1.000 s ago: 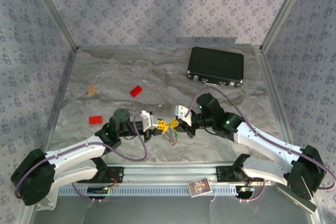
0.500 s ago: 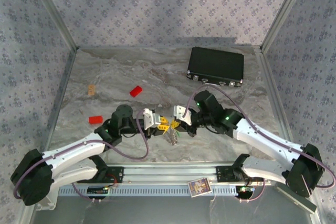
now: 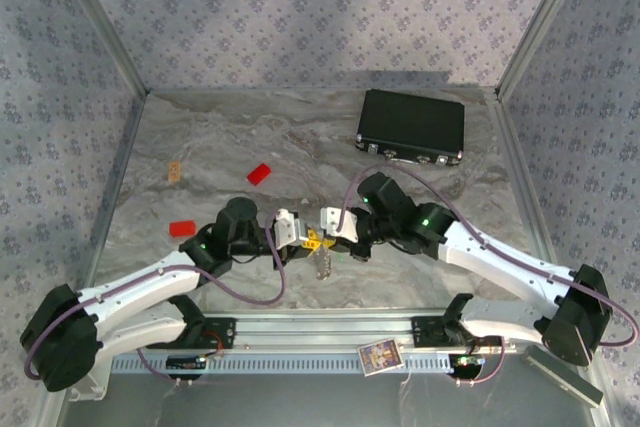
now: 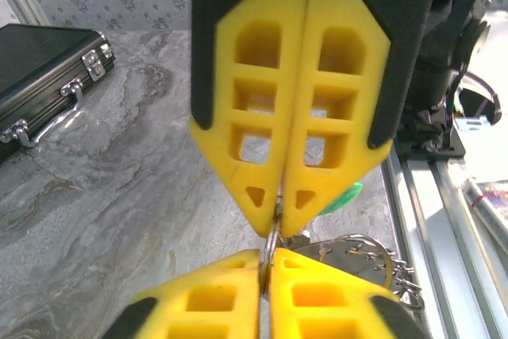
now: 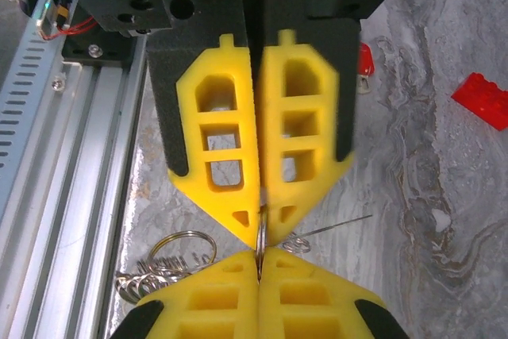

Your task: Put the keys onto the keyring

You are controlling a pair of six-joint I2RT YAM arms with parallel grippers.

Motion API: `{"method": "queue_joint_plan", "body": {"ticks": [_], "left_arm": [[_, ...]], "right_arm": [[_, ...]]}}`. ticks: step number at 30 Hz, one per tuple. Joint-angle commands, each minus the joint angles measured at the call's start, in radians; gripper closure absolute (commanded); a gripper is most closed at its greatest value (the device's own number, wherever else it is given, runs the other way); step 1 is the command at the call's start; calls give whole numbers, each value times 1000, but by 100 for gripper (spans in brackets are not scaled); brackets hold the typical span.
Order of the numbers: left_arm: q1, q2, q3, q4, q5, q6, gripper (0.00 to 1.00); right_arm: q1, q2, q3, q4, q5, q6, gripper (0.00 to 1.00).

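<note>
My left gripper [image 3: 308,238] and right gripper [image 3: 322,238] meet tip to tip well above the table's near middle. The keyring [image 4: 272,237], a thin silvery loop seen edge-on, runs between both pairs of tips. My left gripper [image 4: 268,258] is closing on it. My right gripper [image 5: 259,256] is shut, and the green key [image 4: 343,196] pokes out beside my left gripper's fingers. A bigger loop and the beaded chain [image 4: 401,279] hang alongside. The red key [image 5: 364,59] lies on the table behind the left gripper's fingers [image 5: 213,196].
A black box [image 3: 411,125] sits at the back right. Two red blocks [image 3: 259,173] [image 3: 182,229] and a small wooden piece [image 3: 176,169] lie to the left. The metal rail [image 3: 320,332] runs along the near edge, just behind the hanging chain.
The two grippers have closed the gap between them. The right one slid left, until their tips meet over the ring.
</note>
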Motion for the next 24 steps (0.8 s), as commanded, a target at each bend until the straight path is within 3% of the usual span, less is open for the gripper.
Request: {"method": "queue_joint_plan", "body": {"ticks": [1, 2, 5, 7, 17, 24], "left_arm": [[-4, -25, 38, -8, 7, 24, 100], [-4, -32, 35, -9, 5, 26, 100], [-4, -53, 20, 7, 6, 22, 100], [-4, -60, 7, 27, 8, 10, 100], [-3, -63, -58, 177, 31, -45, 100], [-4, -58, -68, 203, 37, -47, 100]], "right_arm": [[19, 13, 46, -17, 2, -18, 100], [18, 8, 41, -12, 1, -13, 100], [-3, -28, -5, 37, -9, 22, 75], [-29, -55, -38, 76, -41, 58, 70], [-53, -69, -108, 165, -104, 137, 67], [-53, -52, -118, 189, -116, 142, 73]]}}
